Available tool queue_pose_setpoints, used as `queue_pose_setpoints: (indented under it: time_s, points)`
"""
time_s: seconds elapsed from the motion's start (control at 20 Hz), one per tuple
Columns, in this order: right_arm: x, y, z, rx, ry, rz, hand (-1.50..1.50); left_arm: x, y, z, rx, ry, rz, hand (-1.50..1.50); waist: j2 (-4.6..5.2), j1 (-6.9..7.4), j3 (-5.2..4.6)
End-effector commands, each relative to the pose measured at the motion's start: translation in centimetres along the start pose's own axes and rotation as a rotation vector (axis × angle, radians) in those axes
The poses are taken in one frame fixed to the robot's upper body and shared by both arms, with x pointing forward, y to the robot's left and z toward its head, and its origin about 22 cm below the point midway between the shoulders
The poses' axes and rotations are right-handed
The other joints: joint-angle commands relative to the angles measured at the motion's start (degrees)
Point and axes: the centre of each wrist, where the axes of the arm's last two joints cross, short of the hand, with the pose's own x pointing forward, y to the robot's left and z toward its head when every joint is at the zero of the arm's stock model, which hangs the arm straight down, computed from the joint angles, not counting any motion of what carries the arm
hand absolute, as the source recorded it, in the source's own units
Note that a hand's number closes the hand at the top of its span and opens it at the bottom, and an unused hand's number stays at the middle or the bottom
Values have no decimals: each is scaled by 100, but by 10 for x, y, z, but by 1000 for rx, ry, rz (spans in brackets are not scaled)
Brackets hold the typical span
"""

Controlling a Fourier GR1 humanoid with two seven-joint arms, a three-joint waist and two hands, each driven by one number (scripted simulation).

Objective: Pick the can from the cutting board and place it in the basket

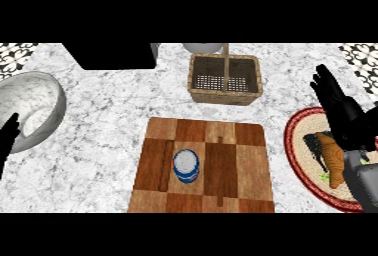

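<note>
Though on cutting board (251, 150), can (186, 165) well apart from right hand (343, 117) fingers (325, 82).

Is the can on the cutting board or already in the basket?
On the cutting board: the can stands near its middle, round top showing. The basket behind shows only its mesh floor.

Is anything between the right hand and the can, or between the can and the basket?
Nothing visible. Only cutting board and counter lie between the right hand, open over the plate, and the can. From the can to the basket, just board and counter; the basket's handle spans its opening.
</note>
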Motion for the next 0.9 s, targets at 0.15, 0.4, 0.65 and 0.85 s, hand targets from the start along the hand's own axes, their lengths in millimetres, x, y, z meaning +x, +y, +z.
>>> queue_pose_setpoints:
  time_s: [0.15,0.4,0.65,0.85]
  points:
    - [54,142,4,430,-146,-169,150,71,-20,-27,-89,-306,92,0,196,228,-58]
    - [76,220,39,538,-106,-589,150,91,-51,-26,-214,-401,171,0,275,484,-29]
    - [105,276,76,426,-236,-303,-150,102,-58,-39,-210,-384,183,0,132,203,-76]
    - [127,294,45,308,-312,-17,-150,85,-62,-34,-206,-343,165,0,28,72,-122]
